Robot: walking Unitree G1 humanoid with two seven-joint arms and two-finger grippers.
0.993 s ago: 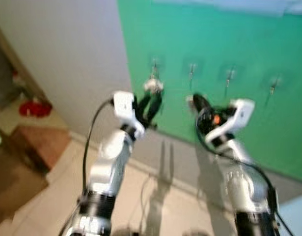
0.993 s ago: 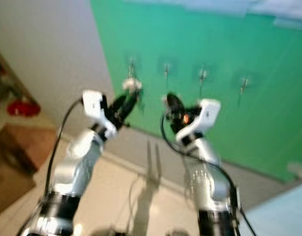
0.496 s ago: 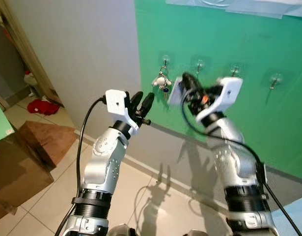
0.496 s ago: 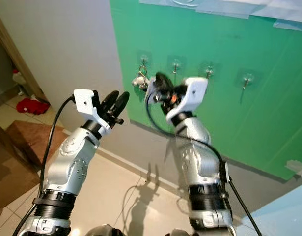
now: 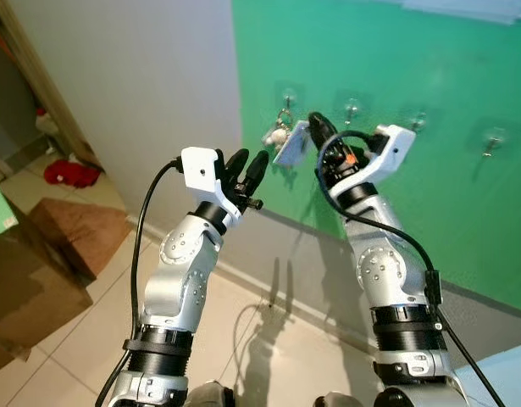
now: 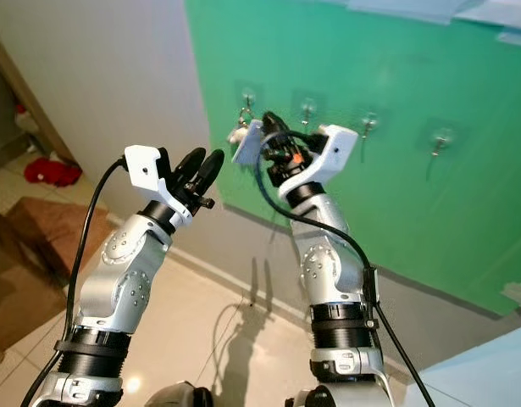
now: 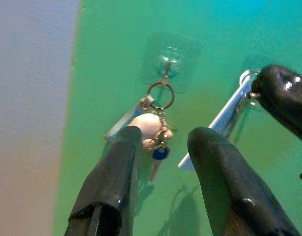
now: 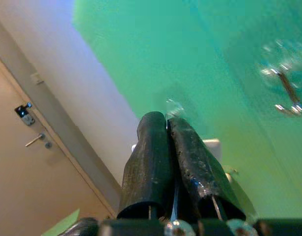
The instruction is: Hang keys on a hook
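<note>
A bunch of keys (image 7: pixel 155 125) with a white charm hangs by its ring from the leftmost clear hook (image 5: pixel 286 95) on the green wall panel (image 5: pixel 429 195). My left gripper (image 5: pixel 252 157) is open a short way in front of the bunch, its two black fingers (image 7: pixel 116 167) framing it in the left wrist view. My right gripper (image 5: pixel 313 119) is shut on the top edge of a flat silver tag (image 5: pixel 291 144), held just right of the hanging keys (image 6: pixel 240 134). The tag (image 7: pixel 224 118) hangs slanted beside the keys.
Three more clear hooks (image 5: pixel 353 108) run rightward along the panel. A grey band of wall lies under the panel, with tiled floor (image 5: pixel 82 339) below. At left are a cardboard box (image 5: pixel 31 263), a red object (image 5: pixel 65 172) on the floor and a door frame.
The view has sharpened and shifted. My right gripper has swung left with the tag, from near the second hook to beside the hanging keys. My left gripper has drawn back a little from them.
</note>
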